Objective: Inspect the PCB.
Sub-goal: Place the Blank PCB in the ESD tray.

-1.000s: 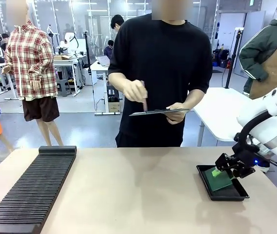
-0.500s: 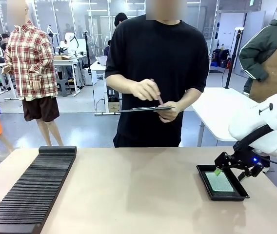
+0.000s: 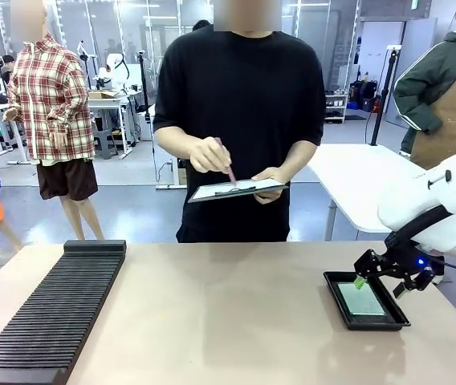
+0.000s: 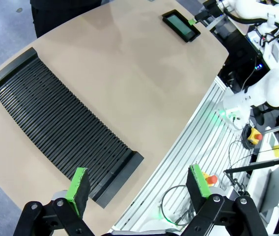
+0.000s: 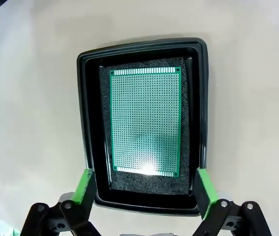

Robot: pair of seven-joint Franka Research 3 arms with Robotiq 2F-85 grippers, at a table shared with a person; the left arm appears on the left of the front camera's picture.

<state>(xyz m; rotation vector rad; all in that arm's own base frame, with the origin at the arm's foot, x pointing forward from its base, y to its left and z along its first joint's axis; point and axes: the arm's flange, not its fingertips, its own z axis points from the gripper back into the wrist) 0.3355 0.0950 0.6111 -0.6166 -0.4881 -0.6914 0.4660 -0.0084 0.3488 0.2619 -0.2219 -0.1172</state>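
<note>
Item: green board (image 5: 145, 121), lying flat on dark foam inside a black tray (image 5: 84, 123) at the right end of the table (image 3: 236, 313), on the robot's right side.

Position against the tools: the right tool (image 5: 142, 189) is hovering directly above the tray's near short edge, its two green pads standing wide, one outside each long wall of the tray, gripping nothing. In the right wrist view the board's long axis is running straight away from the tool, so the jaws are spanning its short width; a straight descent would probably bring the pads down across the tray and not onto the board alone. The left tool (image 4: 137, 189) is also standing wide and empty, well apart from the tray, above the table's other end near the ribbed black rack (image 4: 61, 128). The right arm is by far the nearer one.

What each view is adding:
- Right wrist view: showing the board's fine dotted grid, a bright glare spot near its close end, and the foam margin around it.
- Front view: showing the right tool raised a little above the tray (image 3: 366, 300) and not touching it, and a person (image 3: 240, 120) across the table holding a clipboard (image 3: 236, 189) and putting a pen to it.
- Left wrist view: showing the tray far off at the opposite corner, with the long rack off to the left.
</note>
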